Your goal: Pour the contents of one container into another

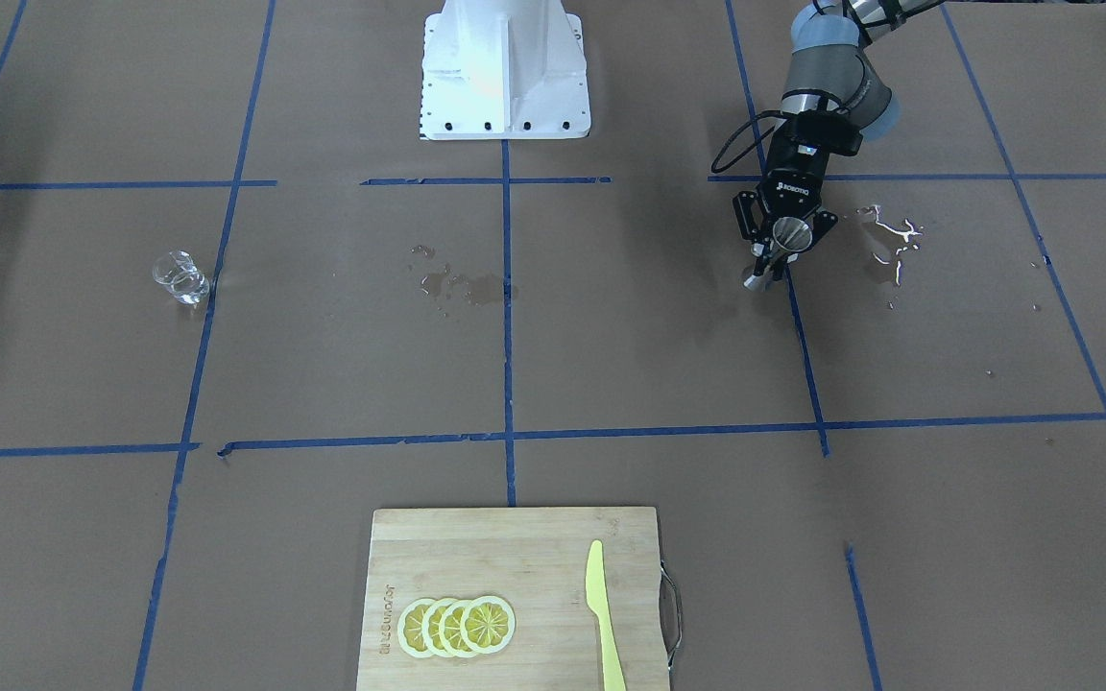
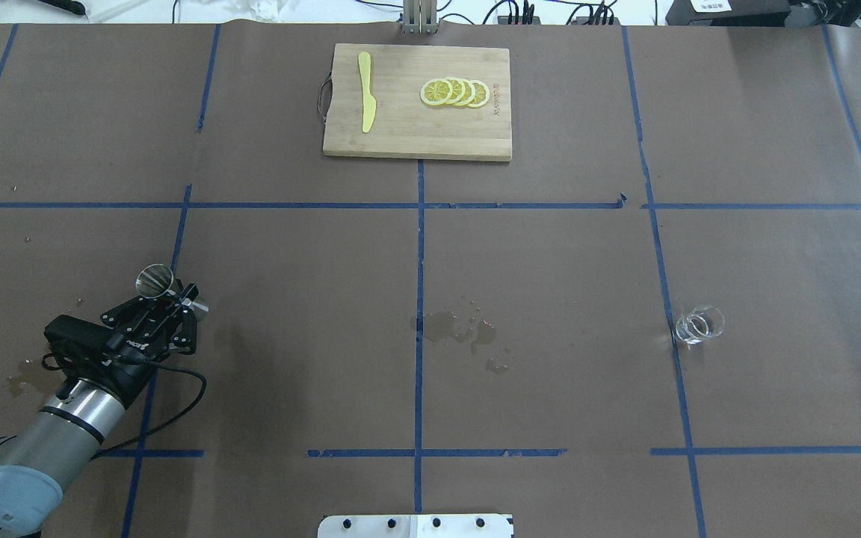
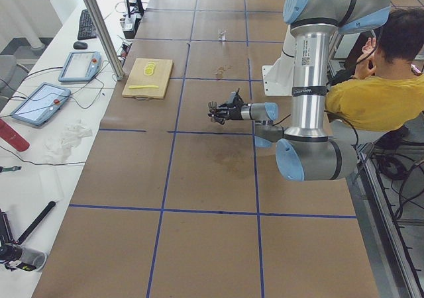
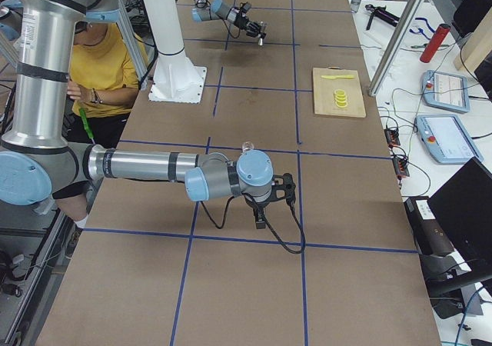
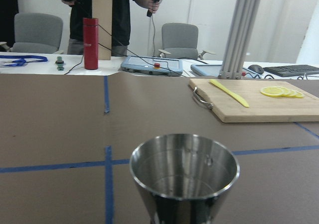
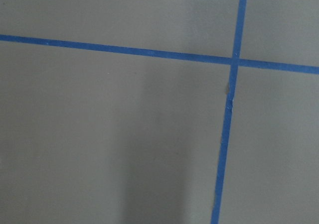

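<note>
The pour looks not yet begun. The left gripper [image 2: 176, 297] is clamped on the waist of the steel jigger [image 2: 154, 280], mouth up, out on the robot's left side of the table [image 1: 611, 384]. The jigger's foot is clear of the paper. The left wrist view looks into its upper cone: a few droplets on the wall, no pool visible.

The glass cup [image 2: 698, 325] stands alone, well apart on the robot's right side, just beside a blue tape line, with nothing holding it. Whether it holds liquid is too faint to tell. The right gripper [image 4: 261, 217] shows only in the right side view, pointing down over bare paper, and whether it is wide or closed cannot be told.

So one vessel is in hand, and the rest is left — cup and jigger brought together, then the tip.

The count:
- One glass cup and one jigger.
- Two grippers.
- One cutting board [image 1: 515, 547].
- One yellow knife [image 1: 601, 614].
- Four overlapping lemon slices [image 1: 457, 626].
- Two wet patches: one at mid-table [image 1: 462, 284], one beside the left arm [image 1: 891, 240].
</note>
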`<state>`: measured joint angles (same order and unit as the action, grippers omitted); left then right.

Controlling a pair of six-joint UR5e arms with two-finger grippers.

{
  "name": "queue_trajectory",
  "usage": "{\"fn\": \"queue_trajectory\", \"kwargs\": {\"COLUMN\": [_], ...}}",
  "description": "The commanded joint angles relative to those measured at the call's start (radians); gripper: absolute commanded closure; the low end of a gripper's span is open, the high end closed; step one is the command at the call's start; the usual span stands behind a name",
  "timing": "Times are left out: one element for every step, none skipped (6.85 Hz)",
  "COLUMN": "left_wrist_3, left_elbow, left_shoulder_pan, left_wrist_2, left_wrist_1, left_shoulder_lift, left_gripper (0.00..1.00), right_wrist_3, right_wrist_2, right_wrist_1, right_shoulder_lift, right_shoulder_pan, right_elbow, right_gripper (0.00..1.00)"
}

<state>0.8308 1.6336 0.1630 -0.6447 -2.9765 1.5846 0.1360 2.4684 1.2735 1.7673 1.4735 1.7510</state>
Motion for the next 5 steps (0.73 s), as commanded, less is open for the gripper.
{"fn": "queue_trajectory", "kwargs": {"left_wrist_3": [-0.151,-0.153,-0.153,-0.154,-0.157], "left_elbow": [0.005,-0.004,-0.008,-0.009,-0.006], "left_shoulder_pan": [0.050,0.055,0.058,0.061,0.061], "left_wrist_2": [-0.060,-0.076,-0.076,-0.084,-0.110], "left_wrist_1": [0.013,0.057,0.094,0.099,0.099], "left_shoulder_lift": [0.090,0.144,0.194,0.199,0.199], "left_gripper": [1.00,1.00,1.00,1.00,1.00], "right_wrist_3": [0.213,0.288,0.412,0.623,0.798], "right_wrist_2": [-0.002,0.007,0.004,-0.055,-0.169], "right_wrist_1": [-0.200,-0.274,-0.395,-0.542,-0.647], "right_shoulder_lift": [-0.005,-0.005,-0.003,-0.018,-0.070], "right_shoulder_pan": [-0.083,-0.113,-0.183,-0.305,-0.411], "right_elbow": [0.025,0.027,0.028,0.030,0.033], "right_gripper": [0.00,0.00,0.00,0.00,0.00]}}
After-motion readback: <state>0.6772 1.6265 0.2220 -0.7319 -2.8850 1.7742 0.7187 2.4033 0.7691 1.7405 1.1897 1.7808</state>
